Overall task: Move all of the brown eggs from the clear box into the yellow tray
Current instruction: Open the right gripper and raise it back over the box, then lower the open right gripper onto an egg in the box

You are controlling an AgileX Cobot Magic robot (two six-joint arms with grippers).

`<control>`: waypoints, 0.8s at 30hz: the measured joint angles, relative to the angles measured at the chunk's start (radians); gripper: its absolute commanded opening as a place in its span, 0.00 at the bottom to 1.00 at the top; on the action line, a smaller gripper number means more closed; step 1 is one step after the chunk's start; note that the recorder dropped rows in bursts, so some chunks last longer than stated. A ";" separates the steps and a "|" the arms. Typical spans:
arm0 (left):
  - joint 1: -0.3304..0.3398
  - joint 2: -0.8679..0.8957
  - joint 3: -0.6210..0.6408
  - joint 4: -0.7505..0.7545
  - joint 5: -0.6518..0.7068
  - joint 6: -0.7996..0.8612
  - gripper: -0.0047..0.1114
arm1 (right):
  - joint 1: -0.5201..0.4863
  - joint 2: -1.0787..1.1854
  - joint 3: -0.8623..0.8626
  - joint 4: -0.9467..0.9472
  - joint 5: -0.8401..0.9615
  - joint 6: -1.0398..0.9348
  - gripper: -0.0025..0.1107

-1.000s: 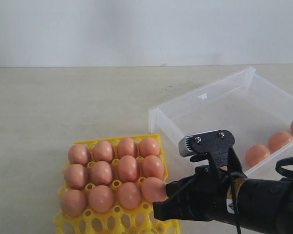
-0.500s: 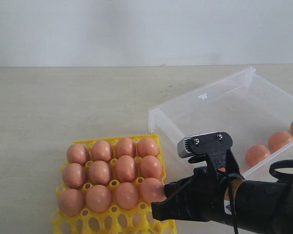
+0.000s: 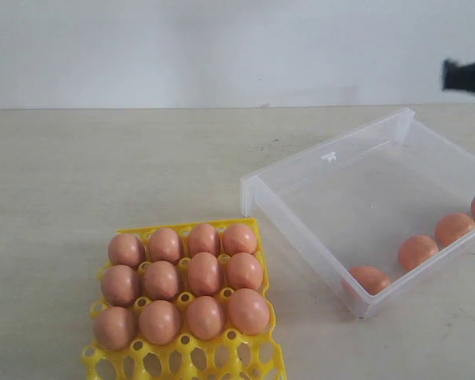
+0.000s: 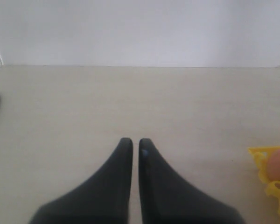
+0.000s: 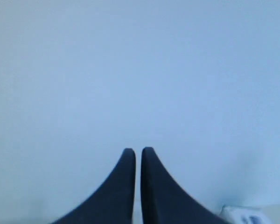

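Pressed together and empty, my right end effector (image 5: 138,150) has left the yellow tray (image 3: 253,225); four brown eggs (image 3: 418,252) remain in the clear box (image 3: 332,156).

There were 16 brown eggs (image 3: 205,273) in all. 12 of them sat in the 1 yellow tray (image 3: 184,342), filling 3 rows of 4. The other 4 lay in the 1 clear box (image 3: 254,198). 1 more row of tray cups held 0 eggs; the frame edge cut it off, so its cups could not be counted surely. The left gripper (image 4: 136,142) showed 2 dark fingers (image 4: 116,186), and the right gripper (image 5: 138,151) showed 2 more, making 4 on the 2 grippers.
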 measured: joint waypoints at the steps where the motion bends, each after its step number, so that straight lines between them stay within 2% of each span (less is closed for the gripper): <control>1: 0.000 0.000 0.000 0.000 0.000 0.000 0.08 | -0.090 0.010 -0.041 -0.062 0.039 0.027 0.02; 3: 0.000 0.000 0.000 0.000 0.000 0.000 0.08 | -0.263 0.050 -0.138 -0.236 0.150 0.160 0.02; 5: 0.000 0.000 0.000 0.000 0.000 0.000 0.08 | -0.394 0.113 -0.252 -0.403 0.303 0.316 0.02; 7: 0.000 0.000 0.000 0.000 0.000 0.000 0.08 | -0.492 0.200 -0.417 -0.548 0.565 0.482 0.02; 10: 0.000 0.000 0.000 0.000 0.000 0.000 0.08 | -0.579 0.337 -0.676 -0.669 1.111 0.603 0.02; 13: 0.000 0.000 0.000 0.000 0.000 0.000 0.08 | -0.594 0.458 -0.874 -0.707 1.603 0.563 0.02; 17: 0.000 0.000 0.000 0.000 0.000 0.000 0.08 | -0.595 0.540 -1.027 -0.589 2.025 0.415 0.02; 21: 0.000 0.000 0.000 0.000 -0.001 0.000 0.08 | -0.550 0.543 -1.084 -0.455 2.279 0.279 0.04; 22: 0.000 0.000 0.000 0.000 -0.001 0.000 0.08 | -0.489 0.541 -1.084 -0.446 2.316 0.221 0.07; 23: 0.000 0.000 0.000 0.000 -0.001 0.000 0.08 | -0.460 0.541 -1.078 -0.449 2.322 0.187 0.17; 24: 0.000 0.000 0.000 0.000 -0.001 0.000 0.08 | -0.383 0.551 -1.063 -0.455 2.335 0.076 0.23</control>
